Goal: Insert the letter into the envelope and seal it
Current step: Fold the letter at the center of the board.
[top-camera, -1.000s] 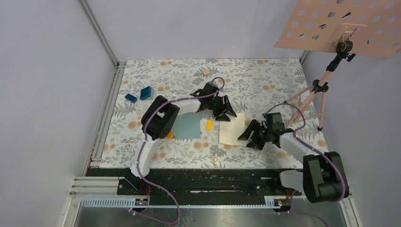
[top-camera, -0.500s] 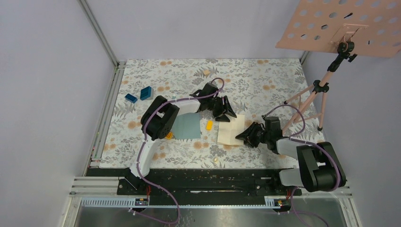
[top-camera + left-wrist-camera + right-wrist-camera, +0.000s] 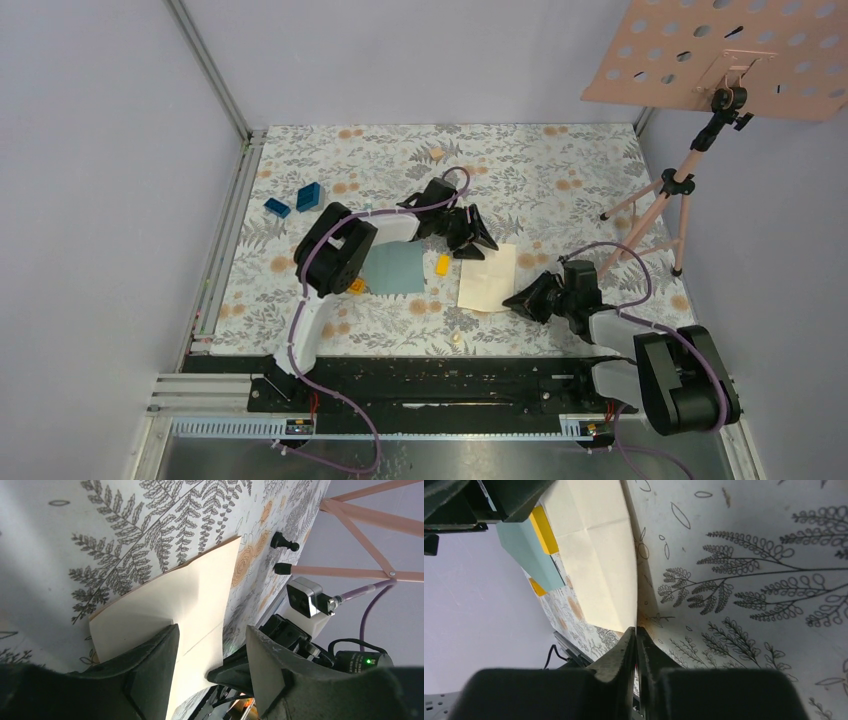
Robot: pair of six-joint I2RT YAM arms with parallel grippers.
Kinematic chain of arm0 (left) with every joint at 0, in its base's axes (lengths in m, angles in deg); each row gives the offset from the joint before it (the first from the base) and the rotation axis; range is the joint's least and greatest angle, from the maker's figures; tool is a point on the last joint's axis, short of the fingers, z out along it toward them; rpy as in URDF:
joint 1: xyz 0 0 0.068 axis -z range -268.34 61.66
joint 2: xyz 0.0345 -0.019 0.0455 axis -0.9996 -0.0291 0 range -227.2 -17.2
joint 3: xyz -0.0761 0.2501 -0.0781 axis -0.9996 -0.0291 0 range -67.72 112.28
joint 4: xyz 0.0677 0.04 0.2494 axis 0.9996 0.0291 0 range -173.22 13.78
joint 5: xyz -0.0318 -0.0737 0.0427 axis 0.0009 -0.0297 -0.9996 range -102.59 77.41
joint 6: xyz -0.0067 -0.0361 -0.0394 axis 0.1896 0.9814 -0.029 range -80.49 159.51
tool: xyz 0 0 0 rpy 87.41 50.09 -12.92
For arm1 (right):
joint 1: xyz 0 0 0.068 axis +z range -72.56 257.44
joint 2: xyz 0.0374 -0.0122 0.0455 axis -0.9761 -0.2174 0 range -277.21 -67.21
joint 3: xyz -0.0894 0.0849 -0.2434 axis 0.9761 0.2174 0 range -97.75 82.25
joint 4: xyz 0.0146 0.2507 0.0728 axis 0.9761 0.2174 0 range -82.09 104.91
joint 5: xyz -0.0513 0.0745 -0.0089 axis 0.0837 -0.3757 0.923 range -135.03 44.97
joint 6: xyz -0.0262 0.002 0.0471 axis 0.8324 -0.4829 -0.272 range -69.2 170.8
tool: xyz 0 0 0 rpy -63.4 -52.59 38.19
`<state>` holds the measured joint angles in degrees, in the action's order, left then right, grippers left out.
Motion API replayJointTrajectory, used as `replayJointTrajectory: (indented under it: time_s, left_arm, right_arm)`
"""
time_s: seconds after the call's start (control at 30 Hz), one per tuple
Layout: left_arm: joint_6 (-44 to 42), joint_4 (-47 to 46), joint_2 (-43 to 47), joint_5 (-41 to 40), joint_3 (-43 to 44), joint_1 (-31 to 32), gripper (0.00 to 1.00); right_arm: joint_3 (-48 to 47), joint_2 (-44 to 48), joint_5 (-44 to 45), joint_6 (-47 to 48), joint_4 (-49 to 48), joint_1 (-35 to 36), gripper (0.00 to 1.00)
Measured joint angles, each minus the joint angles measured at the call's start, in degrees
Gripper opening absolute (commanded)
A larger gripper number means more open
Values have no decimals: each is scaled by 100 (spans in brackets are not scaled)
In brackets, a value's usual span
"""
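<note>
Floral-print tabletop (image 3: 560,165) inside pale walls, same booth as ever. Going left to right: two blue blocks (image 3: 308,196) sit at the far left, well out of the action. Next the envelope (image 3: 395,267) lies flat with its left side tucked under the left arm's elbow, so I can't tell how the flap sits. A small orange piece (image 3: 356,286) is at its near-left corner. A yellow piece (image 3: 443,264) lies right between envelope and letter, and that's my main worry: slide the sheet straight across and I reckon it snags there.

Left gripper (image 3: 474,246) hasn't budged over the last second. Its jaws are spread wide at the letter's far-left corner, one finger (image 3: 150,675) over the paper and the other off it. Can't tell if it's actually pressing down.

The letter (image 3: 488,280) is on the table just right of the yellow piece, not in the envelope yet.

Big change is the right gripper (image 3: 514,298). A second ago it hung open off the sheet's right edge; now it has come to the near-right corner and pinched nearly shut. The wrist view shows the paper's edge running straight into the closed tips. Looks to me like I've got the corner, so lifting can start.

Far right, the tripod (image 3: 660,200) and its pink perforated board (image 3: 730,55) stand apart from the sheet.
</note>
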<state>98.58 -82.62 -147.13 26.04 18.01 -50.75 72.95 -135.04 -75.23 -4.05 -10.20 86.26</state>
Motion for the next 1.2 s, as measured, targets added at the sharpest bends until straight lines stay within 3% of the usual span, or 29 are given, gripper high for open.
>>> replayJointTrajectory:
  time_s: [0.07,0.33,0.67,0.8,0.93,1.03,1.2]
  left_arm:
    - [-7,-26,46,9,-74,-9,54]
    - [-295,262,334,-72,-369,-20,54]
    - [-396,269,341,-46,-380,-20,54]
    - [-411,223,356,-22,-428,-20,54]
    - [-417,192,551,-4,-737,7,54]
    - [-393,205,813,-59,-1108,90,54]
    - [-164,-48,975,-160,-1427,210,54]
  right_arm:
    - [-22,-92,-28,-17,-96,2,0]
    - [-470,-208,-197,-55,-138,2,0]
    - [-807,81,-227,-157,273,2,5]
    - [-887,70,-188,-149,433,2,27]
    - [-984,11,-39,-66,695,-2,66]
    - [-1054,-11,59,44,887,-9,73]
    - [-765,-136,35,-122,380,-4,73]
